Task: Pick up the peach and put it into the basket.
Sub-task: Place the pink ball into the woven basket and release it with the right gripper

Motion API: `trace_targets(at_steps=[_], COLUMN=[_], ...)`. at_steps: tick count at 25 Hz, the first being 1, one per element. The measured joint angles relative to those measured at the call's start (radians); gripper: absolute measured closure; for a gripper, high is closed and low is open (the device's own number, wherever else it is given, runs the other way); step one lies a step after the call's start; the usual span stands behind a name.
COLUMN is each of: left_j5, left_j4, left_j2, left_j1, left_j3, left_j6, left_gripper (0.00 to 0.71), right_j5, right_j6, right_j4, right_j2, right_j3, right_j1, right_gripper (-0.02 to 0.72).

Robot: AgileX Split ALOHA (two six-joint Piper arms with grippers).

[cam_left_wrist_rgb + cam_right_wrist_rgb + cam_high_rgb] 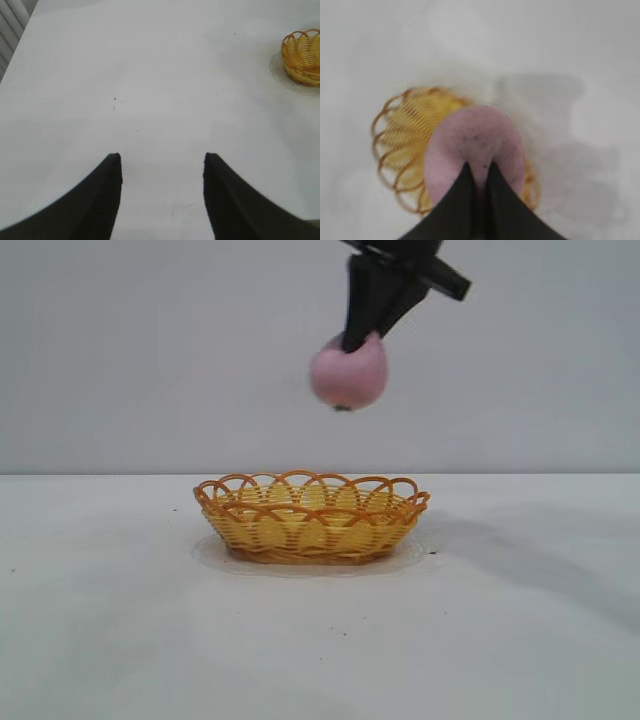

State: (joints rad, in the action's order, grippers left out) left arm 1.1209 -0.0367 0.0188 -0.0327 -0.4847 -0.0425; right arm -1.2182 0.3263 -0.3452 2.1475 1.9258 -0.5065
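While peach hangs pinched in my right jaws, nipped by narrow strip of its flesh, it sits high over basket, well clear of rim, nothing between them: I judge carry position, ready for drop into weave. Left jaws parked apart, holding nothing, above bare bench, basket off to side. Basket interior partly hidden behind peach from wrist; arms cut off above.
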Motion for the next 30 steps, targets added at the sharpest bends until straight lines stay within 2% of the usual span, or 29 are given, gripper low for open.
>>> trace_targets(at_steps=[3, 9, 10, 11, 12, 16, 18, 19, 22, 23, 25, 27, 28, 30], left_j5=[0.0, 0.0, 0.0, 0.0, 0.0, 0.0, 0.0, 0.0, 0.0, 0.0, 0.0, 0.0, 0.0, 0.0], left_j4=[0.0, 0.0, 0.0, 0.0, 0.0, 0.0, 0.0, 0.0, 0.0, 0.0, 0.0, 0.0, 0.0, 0.0], left_j2=[0.0, 0.0, 0.0, 0.0, 0.0, 0.0, 0.0, 0.0, 0.0, 0.0, 0.0, 0.0, 0.0, 0.0], left_j1=[0.0, 0.0, 0.0, 0.0, 0.0, 0.0, 0.0, 0.0, 0.0, 0.0, 0.0, 0.0, 0.0, 0.0], left_j3=[0.0, 0.0, 0.0, 0.0, 0.0, 0.0, 0.0, 0.0, 0.0, 0.0, 0.0, 0.0, 0.0, 0.0], left_j6=[0.0, 0.002, 0.002, 0.002, 0.002, 0.002, 0.002, 0.002, 0.002, 0.002, 0.002, 0.002, 0.002, 0.002], left_gripper=[0.387, 0.387, 0.387, 0.387, 0.387, 0.387, 0.387, 0.387, 0.387, 0.387, 0.387, 0.387, 0.387, 0.387], right_j5=[-0.002, -0.002, -0.002, 0.0, 0.002, -0.002, -0.002, -0.002, -0.006, -0.006, 0.012, 0.022, 0.022, 0.022], right_j6=[-0.007, -0.022, -0.027, -0.031, -0.033, -0.055, -0.074, -0.086, -0.119, -0.136, -0.18, -0.248, -0.276, -0.324], right_j4=[0.006, 0.015, 0.02, 0.022, 0.022, 0.022, 0.024, 0.026, 0.03, 0.04, 0.082, 0.154, 0.201, 0.273], right_j2=[0.05, 0.147, 0.156, 0.157, 0.157, 0.157, 0.147, 0.138, 0.076, 0.048, -0.002, -0.022, -0.024, -0.013], right_j3=[-0.002, -0.002, -0.002, -0.002, -0.002, -0.002, -0.002, -0.002, -0.002, -0.002, -0.002, -0.002, -0.002, -0.002], right_j1=[-0.042, -0.058, -0.058, -0.058, -0.058, -0.058, -0.058, -0.058, -0.05, -0.039, -0.004, 0.049, 0.087, 0.171], right_gripper=[0.703, 0.703, 0.644, 0.644, 0.603, 0.34, 0.239, 0.221, 0.234, 0.192, 0.209, 0.209, 0.256, 0.256])
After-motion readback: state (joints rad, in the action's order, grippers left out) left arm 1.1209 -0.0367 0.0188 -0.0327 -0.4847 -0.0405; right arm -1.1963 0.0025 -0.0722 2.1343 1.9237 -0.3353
